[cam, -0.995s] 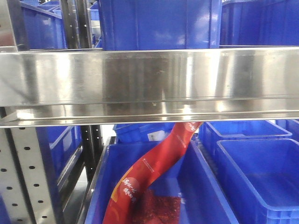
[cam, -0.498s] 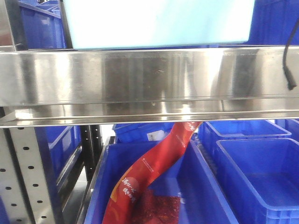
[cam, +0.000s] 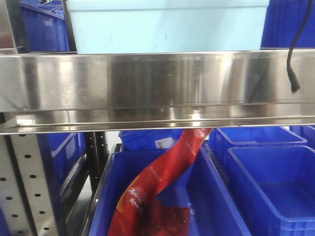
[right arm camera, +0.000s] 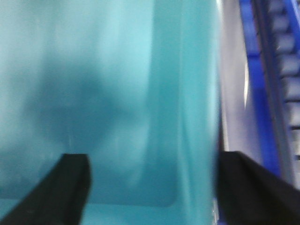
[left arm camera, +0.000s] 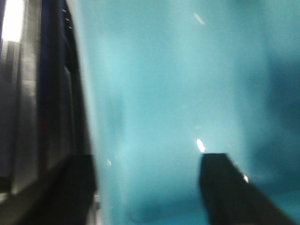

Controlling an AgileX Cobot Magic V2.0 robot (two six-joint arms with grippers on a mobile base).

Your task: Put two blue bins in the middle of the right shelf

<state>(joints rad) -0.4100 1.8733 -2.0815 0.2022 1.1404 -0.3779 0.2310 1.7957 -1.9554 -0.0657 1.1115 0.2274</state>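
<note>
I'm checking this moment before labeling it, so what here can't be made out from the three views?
- Front view: the light blue bin is cut off by the top edge and its base hidden behind the steel shelf beam; neither arm shows, only a dangling black cable.
- Left wrist view: the left gripper is blurred; contact with the bin cannot be told.
- Right wrist view: the right gripper likewise.

Steel shelf, pale blue bin on top, blue bins below
</note>
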